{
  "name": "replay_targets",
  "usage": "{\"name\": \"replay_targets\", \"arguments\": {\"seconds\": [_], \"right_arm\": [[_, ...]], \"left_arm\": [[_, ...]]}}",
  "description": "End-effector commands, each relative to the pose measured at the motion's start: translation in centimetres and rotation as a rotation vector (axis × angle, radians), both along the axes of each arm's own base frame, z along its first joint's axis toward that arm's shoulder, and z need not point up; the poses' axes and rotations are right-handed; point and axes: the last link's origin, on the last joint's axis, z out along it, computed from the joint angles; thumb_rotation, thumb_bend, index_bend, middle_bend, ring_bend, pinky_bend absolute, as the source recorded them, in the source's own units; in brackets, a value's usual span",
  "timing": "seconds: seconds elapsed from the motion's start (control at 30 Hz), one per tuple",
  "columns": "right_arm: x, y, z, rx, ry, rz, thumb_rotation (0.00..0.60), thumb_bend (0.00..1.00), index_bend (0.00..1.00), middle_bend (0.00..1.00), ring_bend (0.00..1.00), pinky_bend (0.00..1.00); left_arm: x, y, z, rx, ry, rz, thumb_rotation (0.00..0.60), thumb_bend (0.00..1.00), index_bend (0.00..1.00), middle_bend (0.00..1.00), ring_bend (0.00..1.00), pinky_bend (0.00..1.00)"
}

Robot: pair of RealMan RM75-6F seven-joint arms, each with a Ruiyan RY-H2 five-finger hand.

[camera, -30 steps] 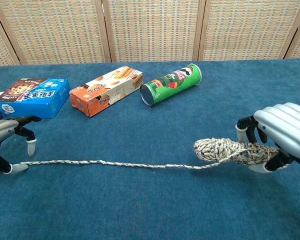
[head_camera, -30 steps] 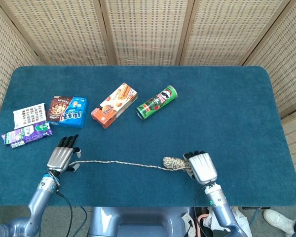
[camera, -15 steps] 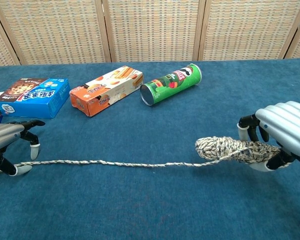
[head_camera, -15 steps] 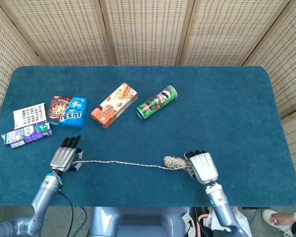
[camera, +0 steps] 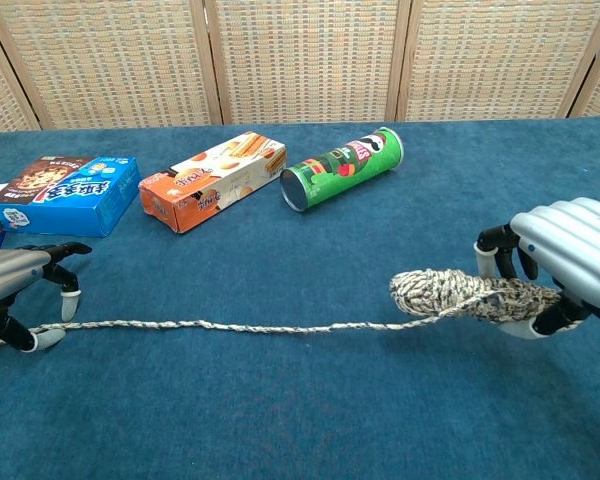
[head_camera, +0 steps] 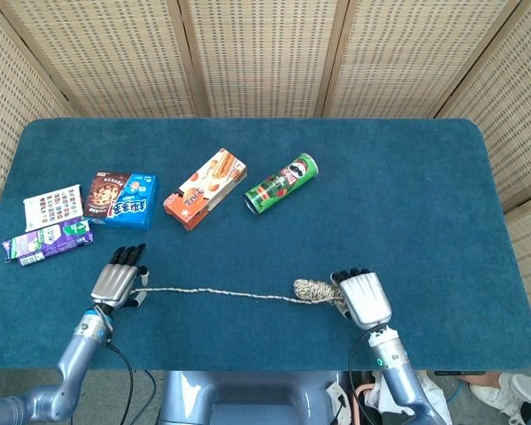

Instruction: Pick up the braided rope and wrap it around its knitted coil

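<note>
The braided rope (head_camera: 217, 294) (camera: 210, 326) lies stretched across the near part of the blue table. Its knitted coil (head_camera: 311, 290) (camera: 445, 294) is at the rope's right end, and my right hand (head_camera: 365, 299) (camera: 565, 272) grips it from the right, holding it slightly off the cloth. My left hand (head_camera: 117, 282) (camera: 15, 288) hovers over the rope's left end with its fingers apart. The rope runs between thumb and fingers, and the thumb tip touches it on the table.
A green chip can (head_camera: 281, 184) (camera: 342, 167) and an orange snack box (head_camera: 205, 188) (camera: 212, 180) lie behind the rope. A blue cookie box (head_camera: 122, 199) (camera: 65, 193), a white packet (head_camera: 53, 207) and a purple packet (head_camera: 48, 240) sit at the far left. Wicker screens stand behind the table.
My left hand has shifted a little to the right and lowered onto the rope's end. The right hand with the coil has barely moved.
</note>
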Motion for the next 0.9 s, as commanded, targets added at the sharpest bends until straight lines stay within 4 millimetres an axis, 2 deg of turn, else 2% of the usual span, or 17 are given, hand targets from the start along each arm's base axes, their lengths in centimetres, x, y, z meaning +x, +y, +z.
{"name": "replay_targets", "arguments": {"seconds": [0.03,0.9], "right_arm": [[0.02,-0.01,0.03,-0.002,-0.001,0.0,0.6,0.43,0.61,0.68,0.55,0.63],[0.02,0.0,0.02,-0.004,-0.005,0.003,0.6,0.43,0.61,0.68,0.55,0.63]], "left_arm": [[-0.05,0.02,0.06,0.003,0.002,0.001,0.6,0.44,0.64,0.0,0.0,0.0],[0.33,-0.28,0.4,0.01,0.008,-0.004,0.6,0.49,0.68,0.0,0.0,0.0]]}}
